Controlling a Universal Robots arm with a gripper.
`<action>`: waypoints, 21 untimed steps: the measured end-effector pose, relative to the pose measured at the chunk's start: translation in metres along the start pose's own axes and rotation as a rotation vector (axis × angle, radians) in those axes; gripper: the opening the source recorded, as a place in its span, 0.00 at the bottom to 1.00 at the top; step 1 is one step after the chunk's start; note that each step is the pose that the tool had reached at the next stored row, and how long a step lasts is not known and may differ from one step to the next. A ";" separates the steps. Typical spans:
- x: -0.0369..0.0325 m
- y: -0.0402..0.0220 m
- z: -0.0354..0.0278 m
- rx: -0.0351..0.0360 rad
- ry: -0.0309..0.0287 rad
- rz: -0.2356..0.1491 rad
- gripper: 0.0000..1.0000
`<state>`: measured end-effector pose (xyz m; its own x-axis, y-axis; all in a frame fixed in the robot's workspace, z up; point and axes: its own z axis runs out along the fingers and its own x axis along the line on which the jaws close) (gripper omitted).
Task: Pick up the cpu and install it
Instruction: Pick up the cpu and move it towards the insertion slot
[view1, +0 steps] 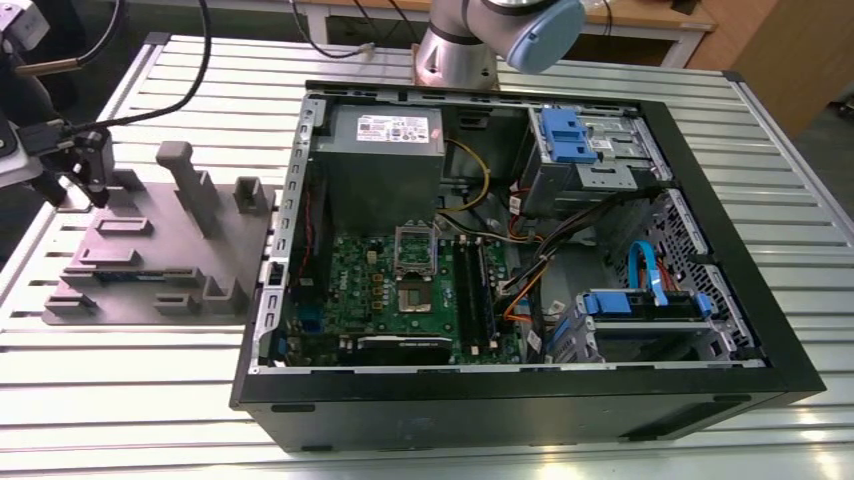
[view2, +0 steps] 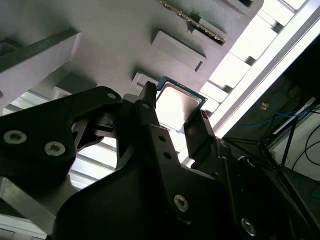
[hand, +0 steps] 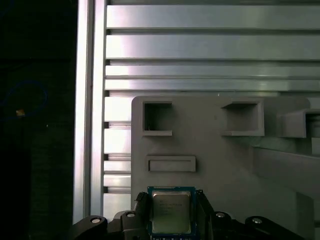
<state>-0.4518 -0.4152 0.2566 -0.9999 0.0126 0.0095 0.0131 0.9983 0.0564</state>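
Observation:
The cpu (hand: 171, 211) is a small square chip with a silvery top and a green rim. In both wrist views it sits between my two black fingers, whose tips press against its opposite edges. My gripper (hand: 171, 200) is shut on the cpu (view2: 177, 102), just over the grey fixture plate (hand: 225, 160). In the exterior view my gripper (view1: 83, 195) hangs over the far corner of that plate (view1: 160, 250), at the exterior view's left. The chip is clear of the plate. The open computer case (view1: 507, 405) lies to the right, with the motherboard's bare socket (view1: 414, 298) in its middle.
The fixture plate carries upright posts (view1: 180, 180) and shallow recesses (hand: 171, 163). Long black memory sticks (view1: 470, 290) stand beside the socket. Cables (view1: 534, 270), blue drive brackets (view1: 641, 305) and a power supply (view1: 380, 135) crowd the case. The arm's base (view1: 461, 55) stands behind it on the slatted table (view1: 134, 390).

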 end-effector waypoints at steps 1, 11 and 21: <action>0.0000 0.0001 -0.0017 0.0000 -0.0001 0.000 0.47; 0.0002 0.0013 -0.0220 -0.0001 -0.0001 0.000 0.47; 0.0005 0.0033 -0.0563 -0.0001 -0.0001 0.000 0.47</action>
<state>-0.4518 -0.4151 0.3130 -0.9999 0.0125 0.0094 0.0131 0.9983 0.0564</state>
